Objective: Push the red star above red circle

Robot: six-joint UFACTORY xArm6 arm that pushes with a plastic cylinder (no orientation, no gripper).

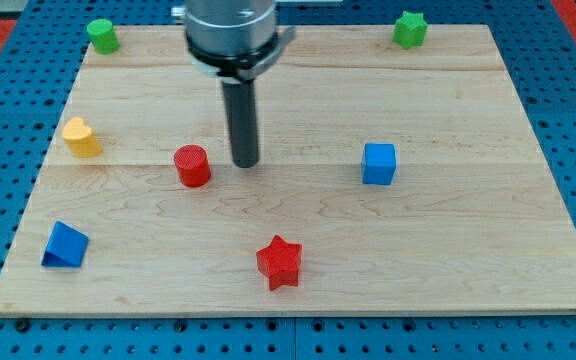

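The red star [279,262] lies near the view's bottom, a little left of centre on the wooden board. The red circle, a short cylinder [192,166], stands to the upper left of the star. My tip [245,163] rests on the board just right of the red circle, with a small gap between them, and well above the red star. The rod rises from the tip to the arm's metal end at the view's top.
A blue cube [379,164] sits right of centre. A blue triangle [65,246] lies at the lower left. A yellow heart [82,137] is at the left. A green cylinder [102,35] and a green star [409,29] stand on the board's [468,230] top edge.
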